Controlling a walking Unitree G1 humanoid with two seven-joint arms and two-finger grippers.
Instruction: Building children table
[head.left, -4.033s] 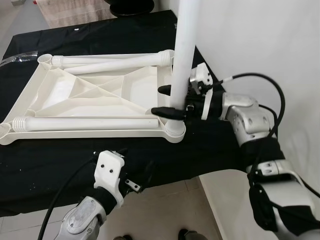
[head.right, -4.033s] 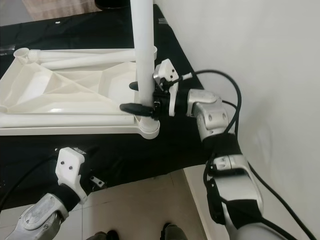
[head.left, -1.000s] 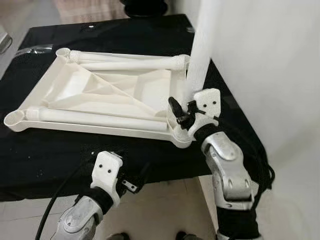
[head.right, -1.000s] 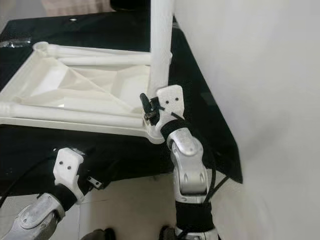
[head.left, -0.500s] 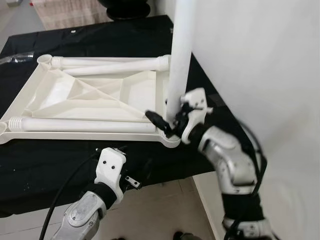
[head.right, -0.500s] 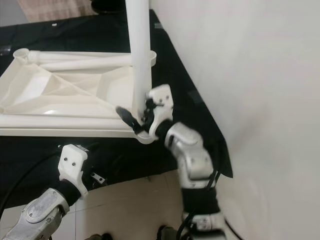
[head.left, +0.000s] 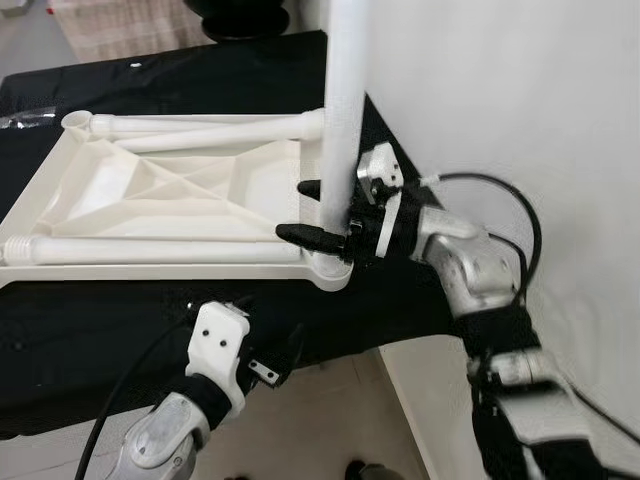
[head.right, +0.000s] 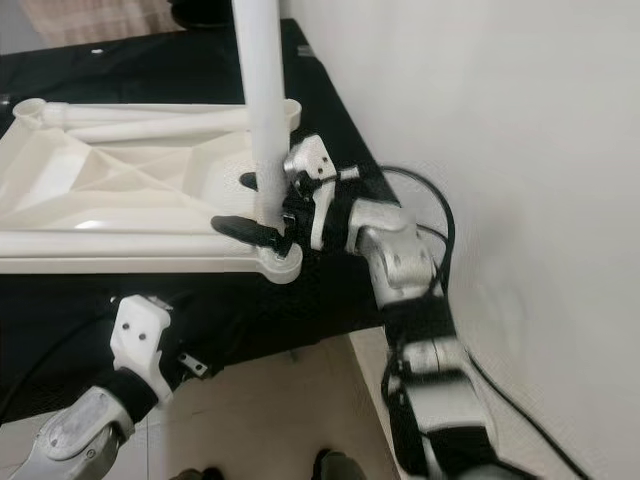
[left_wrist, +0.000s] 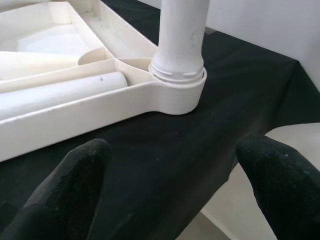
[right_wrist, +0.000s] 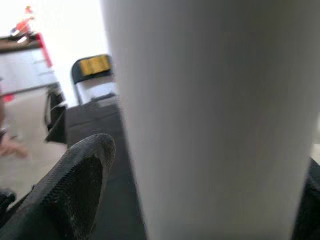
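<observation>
Left eye view: the white tabletop (head.left: 150, 215) lies upside down on the black-draped worktop (head.left: 90, 310), three loose legs (head.left: 200, 128) resting along its far and near edges. One upright leg (head.left: 340, 120) stands in the near-right corner socket (head.left: 330, 268), its long axis vertical. The right tool (head.left: 322, 212) reaches in from the right, one black finger on the far side of the leg and one on the near side, low down just above the socket. The fingers look set around the leg; whether they press it I cannot tell from here. The left tool (head.left: 270, 365) sits at the worktop's near edge, well apart from the leg.

Right eye view: same picture, the right tool (head.right: 262, 205) straddles the leg close to its foot.

Left wrist view: looking slightly down across the worktop edge, the left tool's two fingertips (left_wrist: 75, 185) stand wide apart with nothing between them. Ahead, the leg's foot (left_wrist: 179, 75) sits in the round socket, a ring of thread showing at the collar, so I judge it not fully seated.

Right wrist view: the leg's white shaft (right_wrist: 210, 120) sits right between the right tool's fingers, one pad (right_wrist: 75, 185) just beside it.

The right arm is plainly the nearer one; any turning or pressing acts about that vertical axis, down into the socket.
</observation>
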